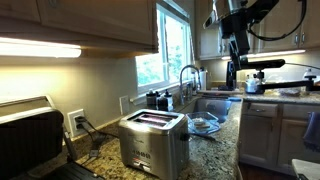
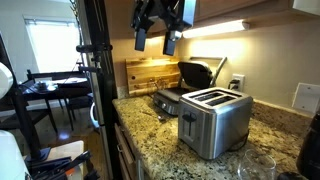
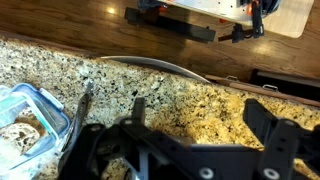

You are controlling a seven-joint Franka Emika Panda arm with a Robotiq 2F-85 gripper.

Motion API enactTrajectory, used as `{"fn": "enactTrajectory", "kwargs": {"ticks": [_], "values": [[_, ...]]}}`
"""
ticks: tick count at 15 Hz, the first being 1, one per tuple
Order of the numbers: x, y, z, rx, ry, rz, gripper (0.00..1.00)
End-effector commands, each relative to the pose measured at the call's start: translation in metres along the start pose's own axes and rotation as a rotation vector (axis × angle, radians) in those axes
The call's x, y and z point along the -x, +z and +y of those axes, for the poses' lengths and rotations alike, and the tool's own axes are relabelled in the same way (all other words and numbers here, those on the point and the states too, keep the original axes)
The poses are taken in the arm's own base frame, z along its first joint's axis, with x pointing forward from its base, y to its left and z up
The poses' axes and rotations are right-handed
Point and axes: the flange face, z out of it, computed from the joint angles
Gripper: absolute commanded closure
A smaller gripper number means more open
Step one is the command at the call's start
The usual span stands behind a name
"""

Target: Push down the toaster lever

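Nearest the lens in the wrist view, the black two-fingered hand (image 3: 185, 145) fills the lower edge of the frame. Its fingers (image 3: 100, 150) are spread wide, with nothing between them. Above them runs a speckled brown granite worktop (image 3: 200, 95), whose edge gives way to wooden floor along the top of the frame. A clear glass food box with a blue rim (image 3: 25, 115) sits at lower left.

In both exterior views the hand (image 1: 235, 45) (image 2: 158, 35) hangs high near the top of the frame, well apart from everything on the worktop, with open air beneath it. The boxy brushed stainless-steel toaster with two long slots (image 1: 152, 142) (image 2: 215, 122) stands at lower centre, close to the worktop's front edge (image 2: 150, 135). Bare granite lies beside it. Its lever can be picked out, but any lettering on its end face is too small to read.

A larger dark ribbed appliance (image 1: 30, 135) sits at lower left. A pale wooden cutting board (image 2: 150, 75) leans against the wall at mid frame.
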Motion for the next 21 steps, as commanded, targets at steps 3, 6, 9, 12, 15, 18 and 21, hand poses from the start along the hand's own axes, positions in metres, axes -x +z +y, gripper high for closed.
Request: {"fn": "enactTrajectory", "kwargs": {"ticks": [3, 6, 9, 12, 15, 18, 21], "values": [[-0.008, 0.005, -0.001, 0.014, 0.022, 0.021, 0.00], [-0.027, 0.020, -0.007, 0.047, 0.060, 0.100, 0.00], [-0.046, 0.043, -0.016, 0.069, 0.099, 0.144, 0.00], [-0.063, 0.067, -0.031, 0.088, 0.143, 0.182, 0.00], [-0.075, 0.083, -0.043, 0.078, 0.198, 0.231, 0.00], [-0.082, 0.082, -0.043, 0.093, 0.168, 0.207, 0.00], [-0.084, 0.085, -0.049, 0.098, 0.174, 0.211, 0.00]]}}
